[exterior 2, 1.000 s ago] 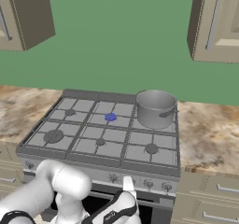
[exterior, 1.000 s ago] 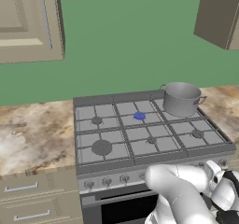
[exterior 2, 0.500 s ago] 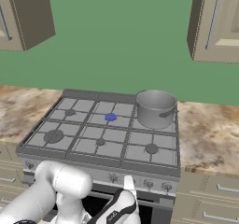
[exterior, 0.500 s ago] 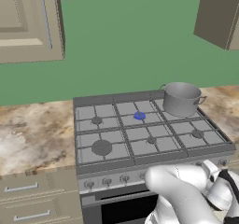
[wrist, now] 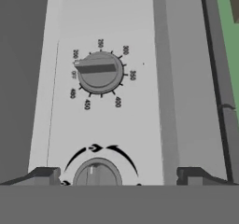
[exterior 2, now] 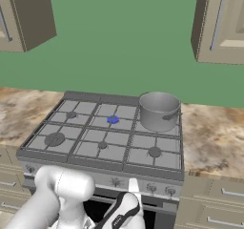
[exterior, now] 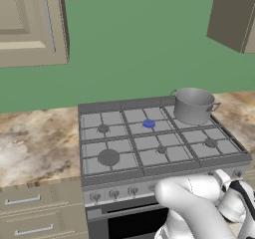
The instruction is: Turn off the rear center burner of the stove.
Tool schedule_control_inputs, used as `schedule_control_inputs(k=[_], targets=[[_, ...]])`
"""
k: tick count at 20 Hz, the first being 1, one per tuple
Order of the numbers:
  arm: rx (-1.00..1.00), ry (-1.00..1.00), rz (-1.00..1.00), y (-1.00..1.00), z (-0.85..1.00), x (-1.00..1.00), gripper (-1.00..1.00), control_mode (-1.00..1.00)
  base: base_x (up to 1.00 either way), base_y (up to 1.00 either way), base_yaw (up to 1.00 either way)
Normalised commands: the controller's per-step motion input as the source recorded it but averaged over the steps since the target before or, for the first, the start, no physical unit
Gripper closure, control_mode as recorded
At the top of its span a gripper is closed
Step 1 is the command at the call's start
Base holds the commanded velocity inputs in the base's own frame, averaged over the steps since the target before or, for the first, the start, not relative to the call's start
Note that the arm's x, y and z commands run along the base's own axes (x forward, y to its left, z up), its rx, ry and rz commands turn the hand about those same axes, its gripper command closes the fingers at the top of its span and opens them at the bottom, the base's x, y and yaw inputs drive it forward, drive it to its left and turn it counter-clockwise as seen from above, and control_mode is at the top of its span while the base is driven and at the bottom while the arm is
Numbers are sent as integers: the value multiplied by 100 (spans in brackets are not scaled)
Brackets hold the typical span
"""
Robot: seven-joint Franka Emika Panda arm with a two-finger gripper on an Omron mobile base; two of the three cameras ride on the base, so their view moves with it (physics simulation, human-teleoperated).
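Observation:
The stove is a wide grey gas range with grid grates. Its rear center burner glows blue between the grate bars. My gripper hovers low in front of the stove's knob panel, open, with its fingertips wide apart. A small round knob sits between the fingertips, and I cannot tell whether they touch it. Beyond it is a larger knob ringed with temperature numbers.
A steel pot stands on the rear right burner. Further knobs line the front panel above the black oven door. Marble counters flank the stove, with drawers below and cabinets above.
My hand has crept slightly up and closer to the knob panel. The burner still glows blue and the pot has not moved.

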Motion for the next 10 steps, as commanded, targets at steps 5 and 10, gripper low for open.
schedule_control_inputs(k=[5,10], targets=[[0,0,-1,-5,-14,11,-100,-100,0,0,0],[0,0,-1,-9,-23,8,-100,-100,0,0,0]])
